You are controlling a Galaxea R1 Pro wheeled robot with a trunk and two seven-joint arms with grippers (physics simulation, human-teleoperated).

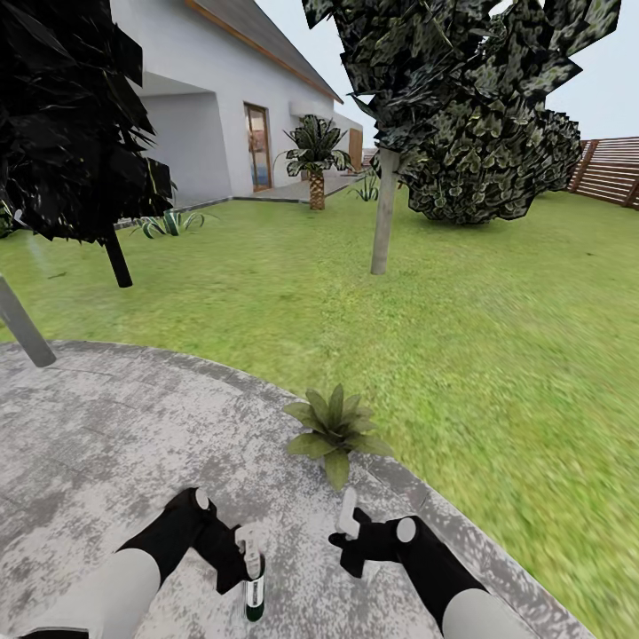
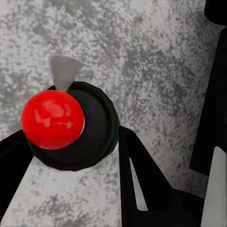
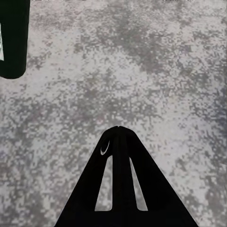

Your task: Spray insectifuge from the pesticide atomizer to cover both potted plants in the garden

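Note:
The pesticide atomizer (image 1: 255, 596), a dark green bottle with a white label band, hangs upright just above the grey patio (image 1: 106, 444), and my left gripper (image 1: 250, 557) is shut on its upper part. In the left wrist view the atomizer (image 2: 97, 127) shows a red round cap and a pale nozzle between the black fingers (image 2: 139, 175). My right gripper (image 1: 348, 522) is shut and empty, a hand's width to the right of the bottle; in its wrist view its closed tips (image 3: 118, 131) point at bare concrete. One potted plant (image 1: 335, 431) stands at the patio's edge just ahead of both grippers. The second potted plant is out of view.
Lawn (image 1: 497, 355) spreads ahead and to the right of the curved patio edge. A pale tree trunk (image 1: 384, 213) rises mid-lawn, a dark trunk (image 1: 117, 257) and a leaning grey post (image 1: 22, 324) at the left. The house (image 1: 204, 106), a palm (image 1: 315, 160) and the slat fence (image 1: 612, 169) lie beyond.

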